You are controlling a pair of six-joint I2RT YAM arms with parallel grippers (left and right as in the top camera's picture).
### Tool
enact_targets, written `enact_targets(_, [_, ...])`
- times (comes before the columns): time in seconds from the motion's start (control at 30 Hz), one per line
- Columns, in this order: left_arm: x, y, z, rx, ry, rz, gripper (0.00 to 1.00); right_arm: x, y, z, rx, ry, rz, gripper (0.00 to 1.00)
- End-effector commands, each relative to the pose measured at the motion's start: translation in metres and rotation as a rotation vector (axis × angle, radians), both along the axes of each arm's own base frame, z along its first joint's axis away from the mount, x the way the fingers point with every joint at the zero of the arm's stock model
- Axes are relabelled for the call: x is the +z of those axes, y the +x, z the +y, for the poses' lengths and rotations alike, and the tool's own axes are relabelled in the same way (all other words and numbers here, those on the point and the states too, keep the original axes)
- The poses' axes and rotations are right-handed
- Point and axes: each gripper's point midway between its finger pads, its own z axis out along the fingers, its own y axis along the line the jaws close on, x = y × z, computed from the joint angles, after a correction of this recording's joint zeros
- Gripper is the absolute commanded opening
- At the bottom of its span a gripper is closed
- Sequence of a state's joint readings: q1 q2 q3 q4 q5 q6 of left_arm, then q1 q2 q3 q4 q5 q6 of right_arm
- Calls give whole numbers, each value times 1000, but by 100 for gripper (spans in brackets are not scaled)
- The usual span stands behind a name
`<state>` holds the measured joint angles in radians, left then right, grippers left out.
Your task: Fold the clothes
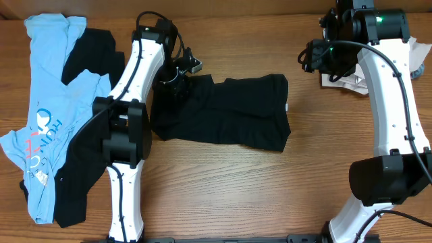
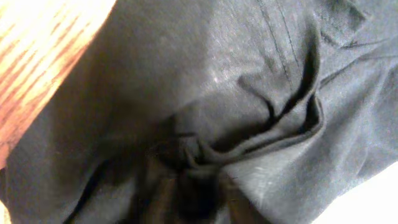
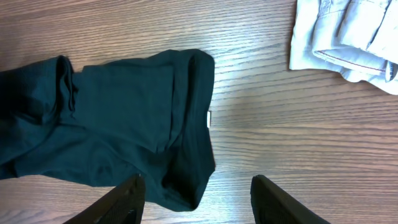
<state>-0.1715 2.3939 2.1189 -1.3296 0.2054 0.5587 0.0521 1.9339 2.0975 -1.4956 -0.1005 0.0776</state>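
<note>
The black T-shirt (image 1: pixel 226 111) lies crumpled across the middle of the table, with its small white tag (image 1: pixel 287 108) at the right edge. My left gripper (image 1: pixel 174 84) is down on the shirt's upper left corner. In the left wrist view black fabric (image 2: pixel 249 93) fills the frame and bunches into folds at the jaws (image 2: pixel 189 180), which are still closing on it. My right gripper (image 1: pixel 316 54) hovers above the table, right of the shirt. In the right wrist view its fingers (image 3: pixel 196 183) are open and empty over the shirt's right end (image 3: pixel 124 106), near the tag (image 3: pixel 208 119).
A light-blue printed tee (image 1: pixel 50 101) lies at the far left over a black garment (image 1: pixel 81 162). A folded pale grey cloth (image 1: pixel 341 79) lies at the back right and also shows in the right wrist view (image 3: pixel 348 37). Bare wood lies in front.
</note>
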Motion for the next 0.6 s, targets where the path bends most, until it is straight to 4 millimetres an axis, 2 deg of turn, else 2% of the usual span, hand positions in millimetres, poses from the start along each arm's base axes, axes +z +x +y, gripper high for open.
enact_targets(0.0, [-6,-5,-2,13,4,30,6,-1,0,-1,4,3,1,58])
enact_targets(0.17, [-1,-18,-4,117,19,104,4,-1,0,-1,3,3,0,58])
enact_targets(0.27, [2,-33,-11,156,14,174,4,-1,0,-1,4,3,0,58])
enact_targets(0.43, [15,-66,-46,222,-59,332,4,-1,1,-1,3,4,-3,61])
enact_targets(0.57, [20,-91,-69,168,-34,394,5,0,2,-1,3,4,-7,62])
